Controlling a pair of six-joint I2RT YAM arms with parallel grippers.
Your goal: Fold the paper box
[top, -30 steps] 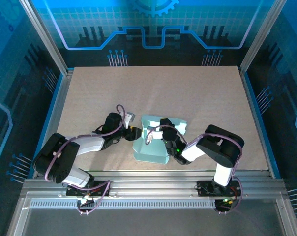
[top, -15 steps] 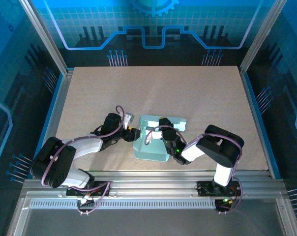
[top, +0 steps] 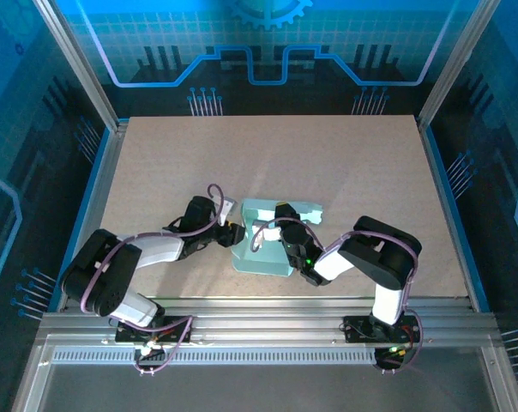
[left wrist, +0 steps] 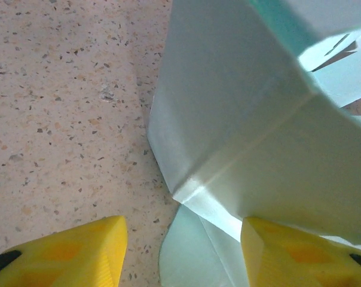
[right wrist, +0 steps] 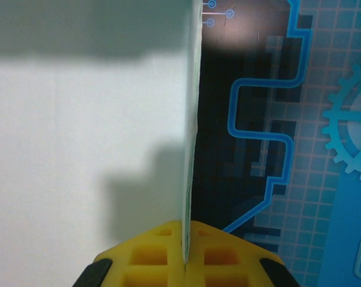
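Right wrist view: the right hand (right wrist: 185,258) is clenched on a thin edge of the paper box (right wrist: 79,149). The card runs straight up toward 12 o'clock from between its yellow fingers (right wrist: 144,257). I take that pinch as a way of keeping one wall raised while the other arm works a crease.

From the left wrist camera, the left hand (left wrist: 183,254) is released and its fingers are parted, one at 7 o'clock and one at 5 o'clock. A creased corner of the box points down between them. The 7 o'clock finger is clear of the card, over the speckled surface (left wrist: 61,89). Whether the other one touches the lower panel I cannot tell. It looks placed to close on that corner.

From above, the box (top: 263,260) lies toward 6 o'clock on the surface, near the arms. The left hand (top: 231,232) is at its 9 o'clock edge, and the right hand (top: 280,225) reaches over it from 4 o'clock.

The right arm covers the pinched spot from above. The broad pale panel blocks half the right wrist picture. The left wrist picture cuts the box off at 12 and 3 o'clock. Which flaps and tabs are already folded I cannot make out.
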